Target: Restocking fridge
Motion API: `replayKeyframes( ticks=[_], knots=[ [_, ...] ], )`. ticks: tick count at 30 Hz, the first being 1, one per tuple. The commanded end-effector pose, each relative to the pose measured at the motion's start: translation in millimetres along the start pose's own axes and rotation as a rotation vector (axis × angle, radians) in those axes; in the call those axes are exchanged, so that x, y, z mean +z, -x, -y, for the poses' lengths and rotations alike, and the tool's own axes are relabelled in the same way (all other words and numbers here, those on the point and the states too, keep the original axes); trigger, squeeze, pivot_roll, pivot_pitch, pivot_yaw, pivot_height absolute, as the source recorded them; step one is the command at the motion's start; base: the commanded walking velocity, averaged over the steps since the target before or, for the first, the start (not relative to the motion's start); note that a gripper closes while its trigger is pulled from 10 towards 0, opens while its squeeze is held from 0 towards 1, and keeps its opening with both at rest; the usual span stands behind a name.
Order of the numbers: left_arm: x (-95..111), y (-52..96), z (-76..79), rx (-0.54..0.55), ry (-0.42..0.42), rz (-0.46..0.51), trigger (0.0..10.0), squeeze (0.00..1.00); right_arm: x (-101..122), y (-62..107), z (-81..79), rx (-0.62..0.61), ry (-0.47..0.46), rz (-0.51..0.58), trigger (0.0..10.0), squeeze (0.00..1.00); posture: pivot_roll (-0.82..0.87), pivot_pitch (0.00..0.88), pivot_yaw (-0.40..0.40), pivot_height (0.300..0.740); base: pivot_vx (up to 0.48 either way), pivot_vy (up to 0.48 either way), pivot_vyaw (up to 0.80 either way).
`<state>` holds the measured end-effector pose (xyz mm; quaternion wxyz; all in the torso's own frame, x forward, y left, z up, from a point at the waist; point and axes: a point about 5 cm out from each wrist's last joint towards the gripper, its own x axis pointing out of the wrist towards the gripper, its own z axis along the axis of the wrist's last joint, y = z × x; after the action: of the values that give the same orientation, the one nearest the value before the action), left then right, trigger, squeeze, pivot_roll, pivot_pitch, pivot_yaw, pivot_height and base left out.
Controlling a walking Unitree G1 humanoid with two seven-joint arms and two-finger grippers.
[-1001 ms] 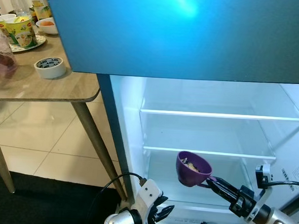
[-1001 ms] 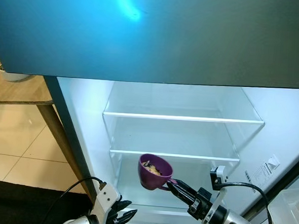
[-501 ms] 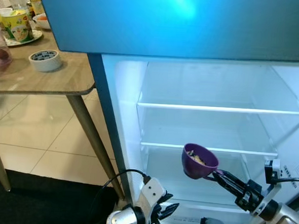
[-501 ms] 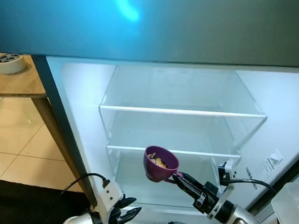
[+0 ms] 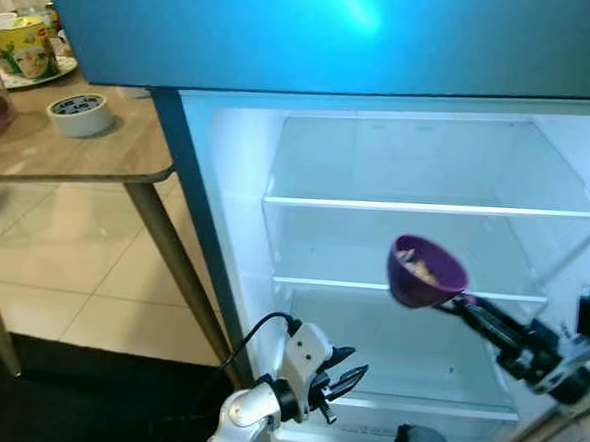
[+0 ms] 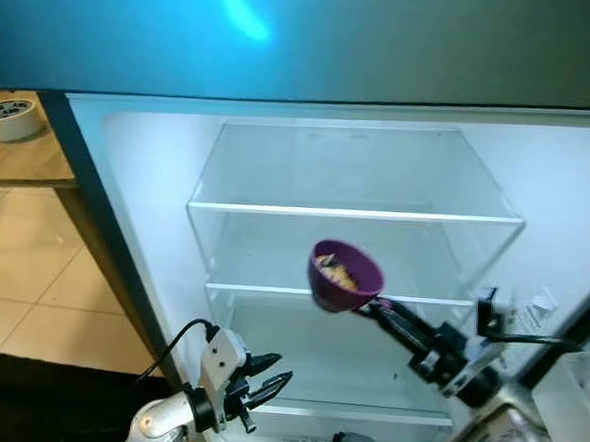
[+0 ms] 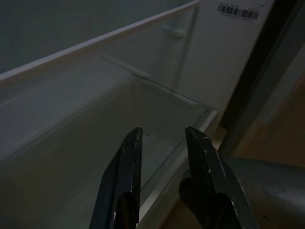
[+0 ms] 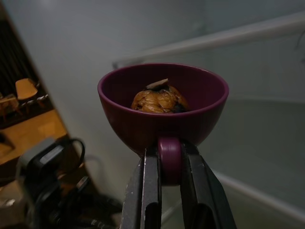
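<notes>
Fridge (image 5: 221,277) open, lit inside, centre-right of frame; blue upper door panel (image 5: 337,33) across top.
Two glass shelves: upper shelf (image 5: 436,207), lower shelf (image 5: 371,285), both bare. Clear floor panel below, near bottom of frame.

R gripper (image 8: 166,160): fingers clamped on handle of purple cup (image 5: 426,273), one finger each side of handle. Arm comes in from lower right of frame. Cup in mid-air right of centre, in front of fridge opening, about level w/ lower shelf edge, tilted w/ mouth toward upper right. Touching no shelf.
Cup contents: brownish lump of food (image 8: 159,99), dark bits on top; kind can't be told.

L gripper (image 5: 346,376): low, centre-bottom of frame, just in front of fridge's bottom sill. Fingers apart, nothing between them; wrist view confirms gap, pointing into lowest compartment. Black cable (image 5: 258,334) loops up from L wrist.

Wooden table (image 5: 129,151) upper left of frame, beside fridge. On it: roll of tape (image 5: 78,114) near table edge; yellow-green cup (image 5: 23,46) on plate at far upper-left corner.
Tile floor (image 5: 72,267) left-centre; dark mat (image 5: 74,393) lower left.
</notes>
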<state>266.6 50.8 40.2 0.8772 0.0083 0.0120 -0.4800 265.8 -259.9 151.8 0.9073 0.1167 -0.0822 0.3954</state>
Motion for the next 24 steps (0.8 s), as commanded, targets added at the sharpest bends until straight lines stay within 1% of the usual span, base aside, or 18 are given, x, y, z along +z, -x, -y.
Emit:
replayKeyframes(
  ticks=[1, 3, 10, 11, 13, 16, 18, 20, 21, 24],
  knots=[
    [0.7, -0.6, 1.1, 0.0, 0.007, 0.01, 10.0, 0.0, 6.9, -1.0, -2.0, 0.015, 0.015, 0.027, 10.0, 0.0, -0.11, 0.056, 0.054, 0.482, 0.0, 0.0, 0.0],
    [2.4, -0.9, 1.2, -0.002, 0.005, 0.017, 10.0, 0.0, 4.7, 2.6, -3.0, 0.008, 0.016, 0.011, 10.0, 0.0, -0.11, 0.057, 0.054, 0.468, 0.0, 0.0, 0.0],
    [8.8, -3.8, 1.5, -0.007, -0.002, 0.039, 10.0, 0.0, 3.9, 3.5, -4.6, 0.001, 0.009, 0.005, 10.0, 0.0, -0.11, 0.057, 0.053, 0.45, 0.0, 0.0, 0.0],
    [15.1, -6.8, 1.9, -0.014, -0.014, 0.063, 10.0, 0.0, 7.7, 4.9, -4.7, 0.012, 0.018, 0.006, 10.0, 0.0, -0.11, 0.059, 0.054, 0.45, 0.0, 0.0, 0.0],
    [17.9, -7.9, 2.0, -0.018, -0.021, 0.075, 10.0, 0.0, 9.9, 5.7, -4.6, 0.016, 0.025, 0.004, 10.0, 0.0, -0.11, 0.059, 0.054, 0.45, 0.0, 0.0, 0.0],
    [29.5, -12.1, 2.3, -0.027, -0.036, 0.124, 10.0, 0.0, 19.0, 6.6, -8.6, 0.071, 0.041, -0.012, 10.0, 0.0, -0.11, 0.059, 0.054, 0.45, 0.0, 0.0, 0.0],
    [38.3, -15.5, 4.5, -0.037, -0.046, 0.162, 10.0, 0.0, 23.6, 7.2, -12.9, 0.122, 0.071, -0.044, 10.0, 0.0, -0.11, 0.059, 0.054, 0.45, 0.0, 0.0, 0.0],
    [45.0, -18.7, 10.0, -0.056, -0.057, 0.189, 10.0, 0.0, 29.6, 7.4, -14.6, 0.139, 0.118, -0.072, 10.0, 0.0, -0.11, 0.059, 0.052, 0.45, 0.0, 0.0, 0.0],
    [45.0, -18.7, 10.0, -0.056, -0.057, 0.189, 10.0, 0.0, 29.6, 7.4, -14.6, 0.139, 0.118, -0.072, 10.0, 0.0, -0.11, 0.059, 0.052, 0.45, 0.0, 0.0, 0.0],
    [52.2, -21.5, 18.4, -0.058, -0.062, 0.227, 10.0, 0.0, 44.4, 5.5, -15.4, 0.142, 0.174, -0.05, 10.0, 0.0, -0.11, 0.059, 0.052, 0.45, 0.0, 0.0, 0.0]
  ],
)
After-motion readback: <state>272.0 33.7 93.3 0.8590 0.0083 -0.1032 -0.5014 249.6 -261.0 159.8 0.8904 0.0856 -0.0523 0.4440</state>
